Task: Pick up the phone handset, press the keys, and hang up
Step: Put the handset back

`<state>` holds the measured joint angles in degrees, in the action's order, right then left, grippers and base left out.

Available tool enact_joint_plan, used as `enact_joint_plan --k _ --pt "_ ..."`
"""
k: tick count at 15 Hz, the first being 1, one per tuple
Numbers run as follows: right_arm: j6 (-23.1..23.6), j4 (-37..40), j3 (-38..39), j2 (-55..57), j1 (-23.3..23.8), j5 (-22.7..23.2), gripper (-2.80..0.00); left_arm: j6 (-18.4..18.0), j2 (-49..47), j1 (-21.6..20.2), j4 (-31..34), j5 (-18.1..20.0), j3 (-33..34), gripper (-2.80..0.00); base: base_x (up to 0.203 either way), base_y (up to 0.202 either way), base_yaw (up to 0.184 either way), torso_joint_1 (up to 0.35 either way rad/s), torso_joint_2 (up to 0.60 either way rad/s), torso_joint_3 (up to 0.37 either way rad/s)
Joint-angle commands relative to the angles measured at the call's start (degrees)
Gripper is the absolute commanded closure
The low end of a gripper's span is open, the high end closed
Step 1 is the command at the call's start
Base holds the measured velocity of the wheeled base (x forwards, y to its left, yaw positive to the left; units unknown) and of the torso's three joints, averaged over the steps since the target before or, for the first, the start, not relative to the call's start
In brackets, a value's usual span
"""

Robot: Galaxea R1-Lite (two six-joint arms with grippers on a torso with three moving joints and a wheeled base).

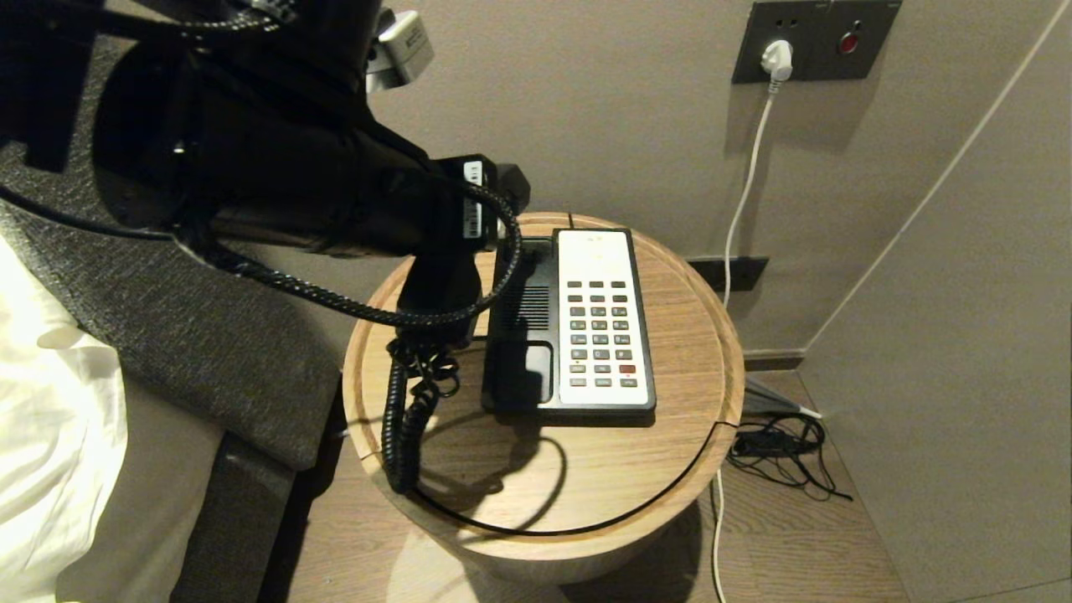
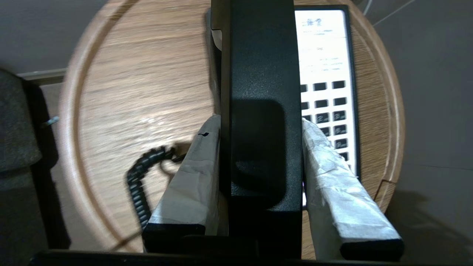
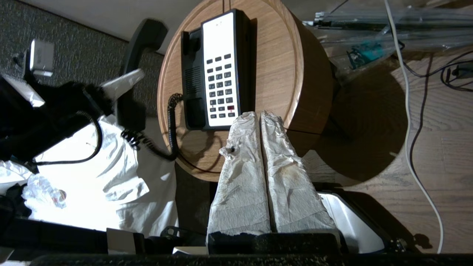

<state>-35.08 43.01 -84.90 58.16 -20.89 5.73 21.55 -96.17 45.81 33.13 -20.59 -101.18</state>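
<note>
The right gripper (image 3: 258,115), fingers pressed together, hangs nearest, before the phone base (image 1: 578,327). The left gripper (image 2: 260,127) pinches the phone handset (image 2: 258,111), lifted just left of the base, coiled cord (image 1: 406,419) trailing onto the round table (image 1: 670,435).

phone handset (image 1: 440,289): in the head view the left arm (image 1: 276,167) covers most of it, only a dark piece shows under the arm
phone handset ends: in the left wrist view both ends run off the picture
left gripper (image 1: 452,276): its fingers are hidden behind the arm in the head view
phone base (image 2: 325,74): the handset covers its cradle side in the left wrist view, and the key marks there are blurry
coiled cord (image 2: 138,184): blurry in the left wrist view
right gripper (image 3: 258,118): not seen in the head view
key labels (image 1: 599,335): too small to read
bed sheet (image 1: 50,435): cut off by the picture's edge
</note>
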Motion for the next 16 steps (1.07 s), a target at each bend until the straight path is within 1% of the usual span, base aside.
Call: enact_joint_plan --k 1,3,7,10,16 --pt "-0.1 0.2 0.2 -0.2 0.0 0.1 0.0 0.4 -3.9 1.0 0.2 -0.9 -2.5 0.0 0.0 0.0 0.0 0.0 0.0 0.0" --pt "-0.1 0.2 0.2 -0.2 0.0 0.4 0.0 0.5 -5.5 1.8 0.2 -1.8 -3.0 0.0 0.0 0.0 0.0 0.0 0.0 0.0" --pt "0.0 0.2 0.9 -0.5 0.0 0.5 0.0 0.4 -6.8 1.8 0.8 -3.7 -2.7 0.0 0.0 0.0 0.0 0.0 0.0 0.0" --pt "0.1 0.2 1.6 -0.9 0.0 0.5 0.0 0.2 -8.3 1.8 0.8 -6.2 -2.9 0.0 0.0 0.0 0.0 0.0 0.0 0.0" --pt "0.3 -0.5 3.9 -2.3 0.0 1.6 0.0 0.2 -10.2 1.8 0.8 -6.4 -3.1 0.0 0.0 0.0 0.0 0.0 0.0 0.0"
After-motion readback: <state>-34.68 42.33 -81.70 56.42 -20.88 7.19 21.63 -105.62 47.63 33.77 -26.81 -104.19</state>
